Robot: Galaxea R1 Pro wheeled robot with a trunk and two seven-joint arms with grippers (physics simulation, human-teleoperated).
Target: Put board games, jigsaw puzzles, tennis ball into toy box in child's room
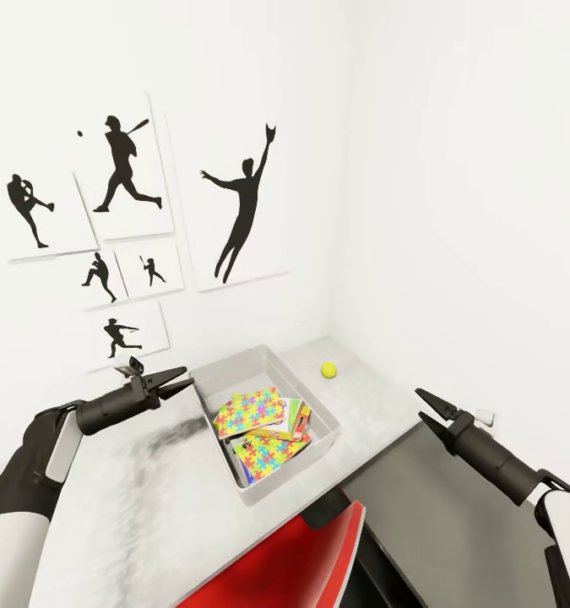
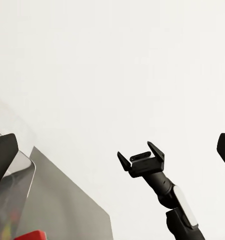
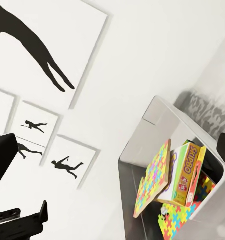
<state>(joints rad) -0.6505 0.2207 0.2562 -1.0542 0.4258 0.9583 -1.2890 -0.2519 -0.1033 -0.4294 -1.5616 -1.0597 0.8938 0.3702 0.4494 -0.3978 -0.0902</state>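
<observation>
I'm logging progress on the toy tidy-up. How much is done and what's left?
Mostly done: the toy box on the table already holds both jigsaw puzzles and at least the Skip-Bo game; other boxes lie under them, too hidden to count. Nothing is in hand: the left end effector and right end effector both hang open and empty. Left: the tennis ball, on the table beside the box.

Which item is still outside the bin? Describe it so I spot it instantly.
On the white table, look past the grey toy box toward the wall corner. The tennis ball sits alone there: small, round, yellow-green, unlike the flat printed boxes inside the bin.
</observation>
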